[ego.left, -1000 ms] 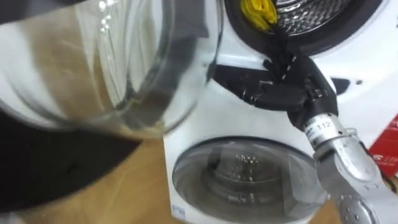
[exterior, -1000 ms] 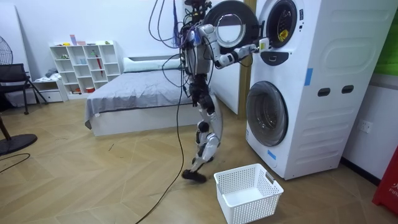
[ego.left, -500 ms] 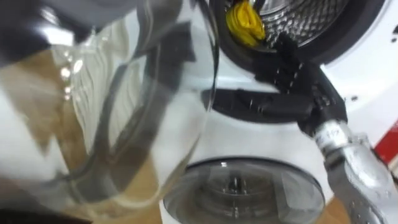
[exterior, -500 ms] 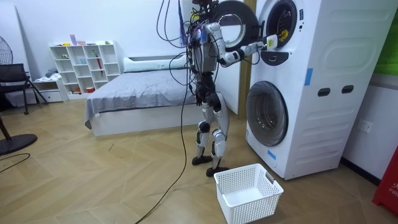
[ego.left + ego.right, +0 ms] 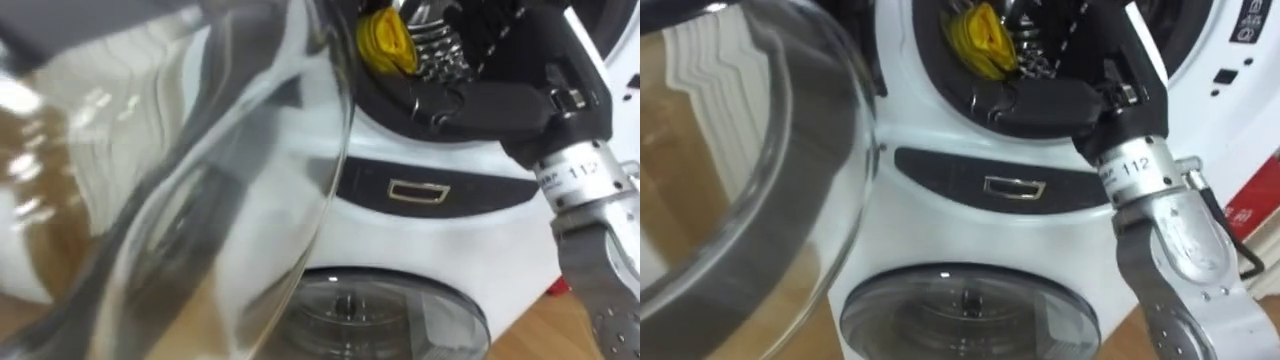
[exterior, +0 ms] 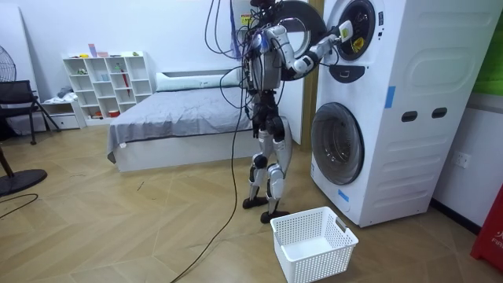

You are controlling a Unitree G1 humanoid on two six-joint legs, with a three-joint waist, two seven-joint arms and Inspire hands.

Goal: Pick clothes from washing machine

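Step in hand: the reach into the drum, with the grasp not yet made. The robot stands close before the tall white stacked washing machine [image 6: 409, 47], beside a bed. Its right robot hand [image 5: 490, 100] is at the lower rim of the upper machine's round opening, spread and pointing up into the drum with nothing in its hold. The crumpled yellow cloth [image 5: 388, 40] lies just inside the opening against the dark door seal, just beside the robot hand on its left. The clear round glass door [image 5: 200, 180] hangs open at left. Next move, as I judge it: shift left, close round the cloth, then draw it out over the rim. A white lattice plastic basket [image 6: 318, 253] waits on the floor below.
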